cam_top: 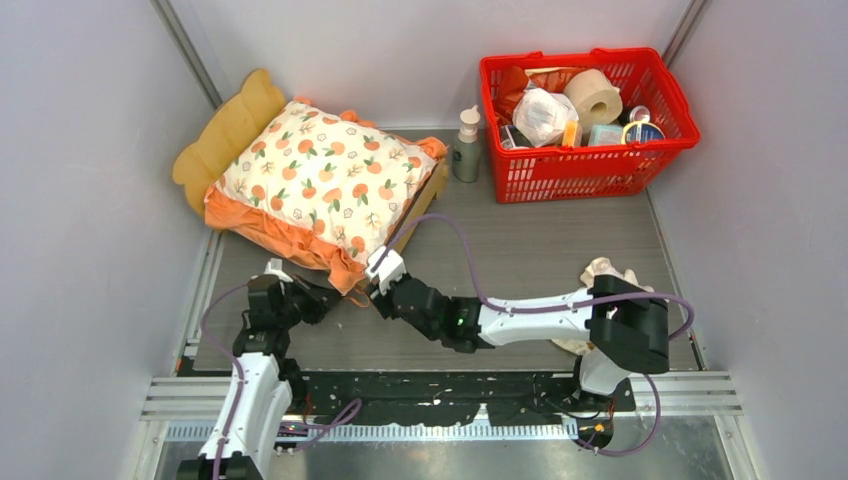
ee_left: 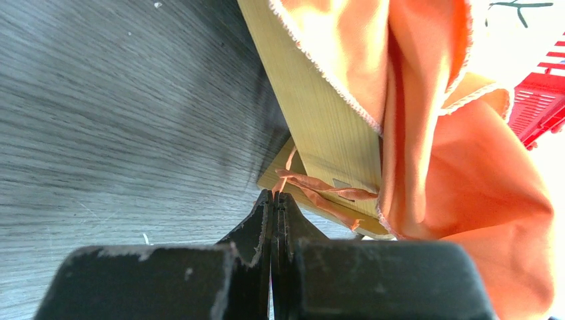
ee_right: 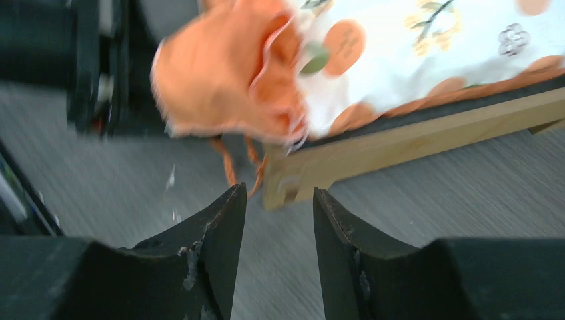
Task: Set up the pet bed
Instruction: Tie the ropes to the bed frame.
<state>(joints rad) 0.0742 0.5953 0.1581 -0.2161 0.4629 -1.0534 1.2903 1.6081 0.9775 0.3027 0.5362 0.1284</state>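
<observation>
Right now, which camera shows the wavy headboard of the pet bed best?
The top external view: the headboard shows its scalloped edge, beyond the cushion. Both wrist views show only a wooden corner of the pet bed, no headboard.

Left arm (cam_top: 248, 405), right arm (cam_top: 530, 318): white shells, black joints, purple cable (cam_top: 630, 294) looped along each. Green light (cam_top: 461, 322) on right arm. Right hand (ee_right: 278, 195): black wedge fingers (ee_right: 216, 253), scuffed.
</observation>
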